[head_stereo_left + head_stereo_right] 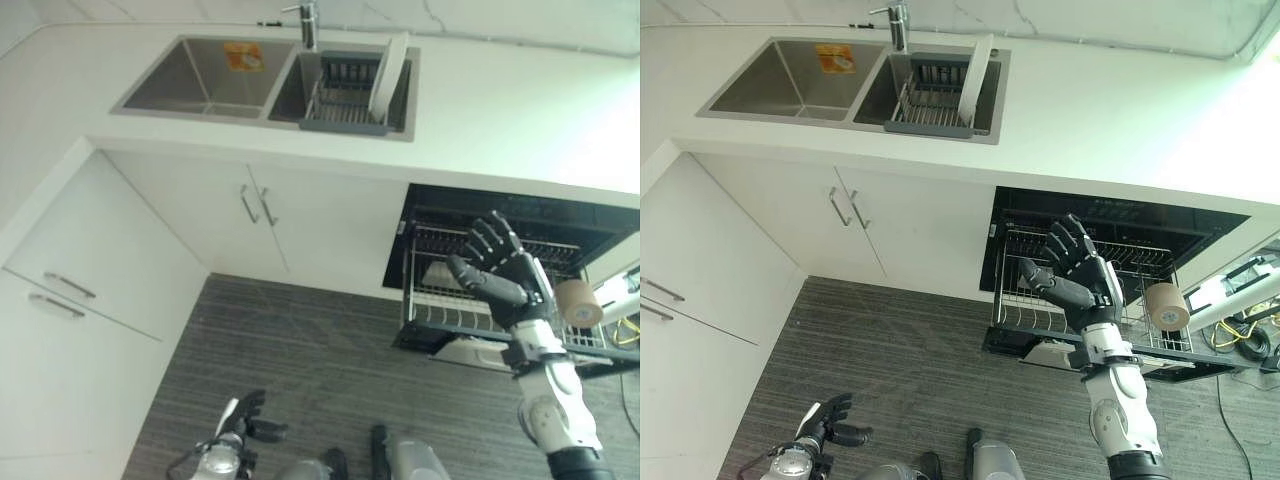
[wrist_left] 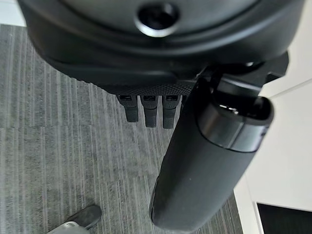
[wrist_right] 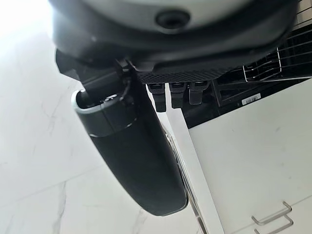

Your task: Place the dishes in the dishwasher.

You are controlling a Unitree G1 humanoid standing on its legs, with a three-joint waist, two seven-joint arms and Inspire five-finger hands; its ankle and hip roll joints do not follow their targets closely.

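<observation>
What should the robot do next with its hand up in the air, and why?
Probably reach the right hand up and across to the white plate standing in the drying rack in the sink. That hand is open and holds nothing, the dishwasher rack below it is pulled out, and the plate looks like the dish waiting to go in. The left hand hangs low near the floor.

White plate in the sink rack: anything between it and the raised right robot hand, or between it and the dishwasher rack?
Nothing visible blocks either path. The white plate stands upright in the sink rack. The right robot hand is open above the pulled-out dishwasher rack, with bare countertop between.
</observation>
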